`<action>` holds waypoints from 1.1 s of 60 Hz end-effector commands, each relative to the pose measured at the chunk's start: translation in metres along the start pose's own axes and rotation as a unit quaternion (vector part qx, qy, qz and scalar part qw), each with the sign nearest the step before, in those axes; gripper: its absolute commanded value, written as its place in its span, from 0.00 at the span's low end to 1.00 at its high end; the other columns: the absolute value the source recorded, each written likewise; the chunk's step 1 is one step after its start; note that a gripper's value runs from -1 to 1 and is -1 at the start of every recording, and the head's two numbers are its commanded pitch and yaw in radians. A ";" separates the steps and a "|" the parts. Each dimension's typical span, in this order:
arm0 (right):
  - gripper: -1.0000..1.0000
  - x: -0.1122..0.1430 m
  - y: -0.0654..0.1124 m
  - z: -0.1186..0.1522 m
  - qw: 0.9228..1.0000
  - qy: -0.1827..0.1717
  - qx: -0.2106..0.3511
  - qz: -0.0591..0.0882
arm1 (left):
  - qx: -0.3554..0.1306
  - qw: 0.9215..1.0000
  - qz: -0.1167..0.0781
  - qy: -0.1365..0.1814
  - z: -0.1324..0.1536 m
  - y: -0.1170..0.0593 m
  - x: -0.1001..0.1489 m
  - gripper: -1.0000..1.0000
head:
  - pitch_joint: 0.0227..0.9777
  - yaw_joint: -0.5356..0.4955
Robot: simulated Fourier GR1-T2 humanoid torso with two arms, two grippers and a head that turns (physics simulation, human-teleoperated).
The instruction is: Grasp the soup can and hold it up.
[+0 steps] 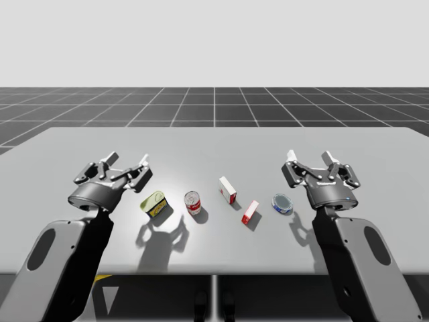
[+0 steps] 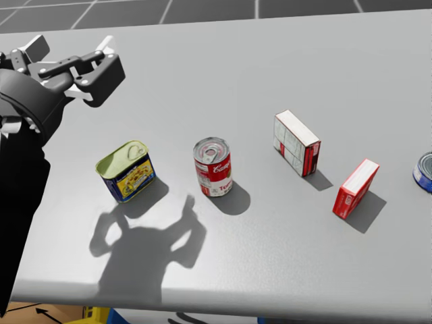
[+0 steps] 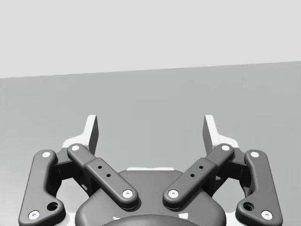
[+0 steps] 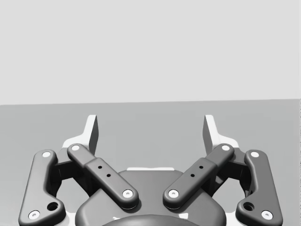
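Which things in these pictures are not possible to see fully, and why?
Blue round can: head view, cut off by the right edge.
Soup can: far side, head view, hidden by the can itself.
Small red box: far faces, head view, hidden by its own body.

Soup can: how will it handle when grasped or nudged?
Probably rigid: the soup can looks metal, with a ringed lid. Standing upright on the table, it seems stable, but tipped it would likely roll. Smooth round wall may slip.
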 end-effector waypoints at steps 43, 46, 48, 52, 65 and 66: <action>0.00 -0.004 -0.001 -0.003 1.000 -0.003 -0.009 0.019 | -0.133 0.986 0.032 0.095 0.133 -0.042 -0.028 0.00 | 0.86 0.65; 0.00 -0.004 -0.001 -0.003 1.000 -0.003 -0.009 0.018 | -0.136 0.985 0.034 0.103 0.136 -0.043 -0.035 0.00 | 0.86 0.66; 0.00 -0.004 -0.001 -0.003 1.000 -0.003 -0.009 0.018 | -0.138 0.984 0.035 0.106 0.136 -0.043 -0.039 0.00 | 0.86 0.66; 0.00 -0.004 -0.001 -0.003 1.000 -0.003 -0.009 0.018 | -0.141 0.983 0.035 0.114 0.137 -0.045 -0.046 0.00 | 0.86 0.66; 0.00 -0.003 -0.002 -0.003 1.000 -0.003 -0.009 0.016 | -0.150 0.978 0.044 0.135 0.123 -0.067 -0.080 0.00 | 0.86 0.66; 0.00 -0.004 -0.002 -0.003 1.000 -0.003 -0.009 0.016 | -0.149 0.979 0.043 0.135 0.122 -0.068 -0.082 0.00 | 0.86 0.66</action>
